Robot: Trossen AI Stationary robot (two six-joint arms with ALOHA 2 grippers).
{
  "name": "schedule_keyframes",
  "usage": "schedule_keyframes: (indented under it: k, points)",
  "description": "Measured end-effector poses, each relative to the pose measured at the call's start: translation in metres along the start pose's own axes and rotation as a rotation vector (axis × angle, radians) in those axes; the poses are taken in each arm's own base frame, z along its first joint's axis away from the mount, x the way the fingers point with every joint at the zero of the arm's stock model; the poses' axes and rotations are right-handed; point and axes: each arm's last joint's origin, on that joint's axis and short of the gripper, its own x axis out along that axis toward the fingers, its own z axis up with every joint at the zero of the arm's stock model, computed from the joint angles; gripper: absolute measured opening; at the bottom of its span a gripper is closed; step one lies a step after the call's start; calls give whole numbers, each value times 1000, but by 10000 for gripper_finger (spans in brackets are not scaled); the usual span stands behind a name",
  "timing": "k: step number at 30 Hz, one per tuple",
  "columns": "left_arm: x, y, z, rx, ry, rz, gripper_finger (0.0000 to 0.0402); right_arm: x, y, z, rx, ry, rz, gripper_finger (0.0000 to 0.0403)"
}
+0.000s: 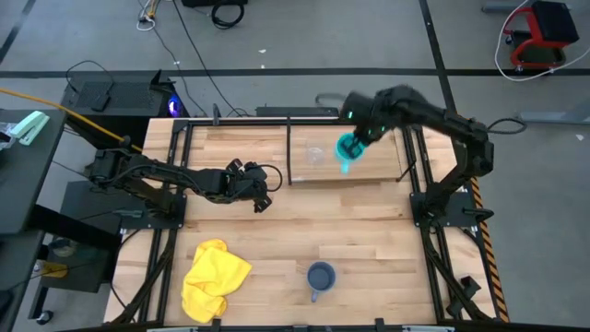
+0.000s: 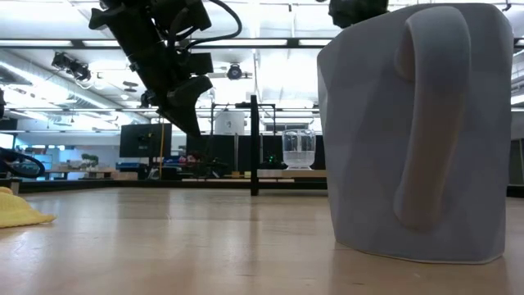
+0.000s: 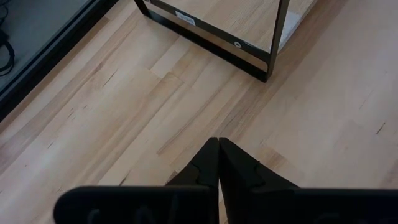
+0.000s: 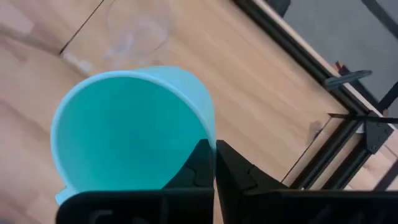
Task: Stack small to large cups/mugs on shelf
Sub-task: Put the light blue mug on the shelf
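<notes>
Pale plank tabletop (image 1: 369, 231) — right tool (image 4: 214, 163) pinching smooth cyan mug (image 4: 130, 127) rim; left tool (image 3: 218, 163) closed, empty.

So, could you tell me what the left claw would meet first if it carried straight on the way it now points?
Probably the bare tabletop: the left claw, shut and empty, angles down at the wood. Farther along that line stands the shelf's black frame, though depth is hard to judge.

Even, bright overhead lighting; ceiling strip lights (image 2: 74, 41) glare white in the low view. Shadows on the tabletop (image 1: 304, 231) soft and faint. Grey-blue mug (image 2: 417, 131) close to the low camera is blurred; clear glass cup (image 4: 137, 28) in the right wrist view is also out of focus.
</notes>
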Motion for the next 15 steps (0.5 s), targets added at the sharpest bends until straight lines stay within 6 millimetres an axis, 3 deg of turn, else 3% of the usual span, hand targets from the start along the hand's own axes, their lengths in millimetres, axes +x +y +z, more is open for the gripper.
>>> schedule_keyframes:
  k: [7, 15]
  points:
    - [0, 0, 0, 7, 0, 0, 26, 17, -47, 20, 50, 77, 32, 2]
    - [0, 0, 0, 5, -2, -1, 12, 52, -64, 32, 48, 97, 71, 2]
